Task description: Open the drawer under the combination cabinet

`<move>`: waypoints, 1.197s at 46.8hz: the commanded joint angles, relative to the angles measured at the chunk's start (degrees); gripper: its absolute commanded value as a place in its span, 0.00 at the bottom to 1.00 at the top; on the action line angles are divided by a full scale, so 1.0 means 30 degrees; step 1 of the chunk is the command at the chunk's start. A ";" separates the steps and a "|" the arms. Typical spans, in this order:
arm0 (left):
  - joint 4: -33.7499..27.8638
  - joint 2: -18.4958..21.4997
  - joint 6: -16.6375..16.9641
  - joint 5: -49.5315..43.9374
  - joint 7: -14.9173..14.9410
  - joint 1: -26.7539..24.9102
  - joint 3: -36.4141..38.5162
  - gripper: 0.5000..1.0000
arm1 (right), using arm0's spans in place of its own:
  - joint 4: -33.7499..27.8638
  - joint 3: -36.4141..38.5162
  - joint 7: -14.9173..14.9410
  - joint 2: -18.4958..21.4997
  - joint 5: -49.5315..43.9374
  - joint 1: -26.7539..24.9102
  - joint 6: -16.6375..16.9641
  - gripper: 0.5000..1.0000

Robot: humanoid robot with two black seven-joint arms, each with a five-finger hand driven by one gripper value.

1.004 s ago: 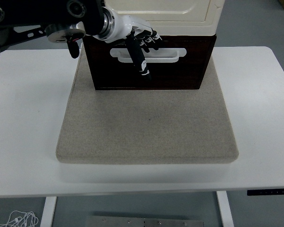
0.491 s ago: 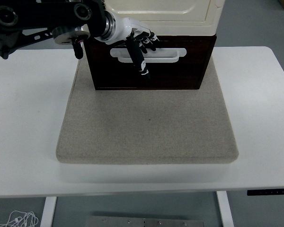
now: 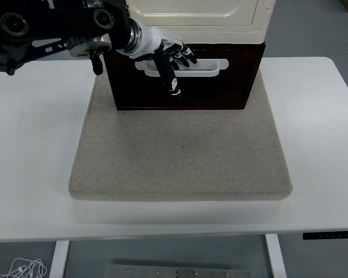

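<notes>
Left arm (image 3: 52,26): black, coming in from the 9 o'clock edge along the top of the view, reaching toward 3 o'clock across the cabinet's front.
Left robot hand (image 3: 169,61): white and black, lying against the drawer front at the handle; its fingers (image 3: 184,54) are reaching toward the handle slot, while one long digit is pointing down toward 5 o'clock over the dark panel.
Grip state: the fingers are at the handle; whether they are closing on it, and how firmly, cannot be told from this view.
Right arm: not showing in the view.
Drawer (image 3: 182,78): dark brown, sitting at 12 o'clock on the mat, directly under the cream cabinet; its front is standing slightly ahead of the cabinet's front edge.
Handle (image 3: 206,68): white, slotted, running across the upper part of the drawer front; its 9 o'clock half is being covered by the hand.
Cabinet (image 3: 203,14): cream, stacked on top of the drawer, cut off by the top edge.
Change from a second ago: the arm is sitting a little lower, and the hand is lying slightly lower on the handle; the drawer front is showing no clear shift.
Mat (image 3: 180,153): beige, square, lying on the bench under the drawer, bare at 6 o'clock.
Bench (image 3: 29,150): white, carrying the mat.
Cable (image 3: 23,269): white, lying on the floor at 7 o'clock, below the bench.
</notes>
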 commanded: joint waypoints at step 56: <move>0.0527 -0.0732 -0.0753 0.0087 -0.0034 0.0274 0.0117 1.00 | 0.0000 0.0000 -0.0001 0.0000 0.0000 0.0001 0.0003 0.85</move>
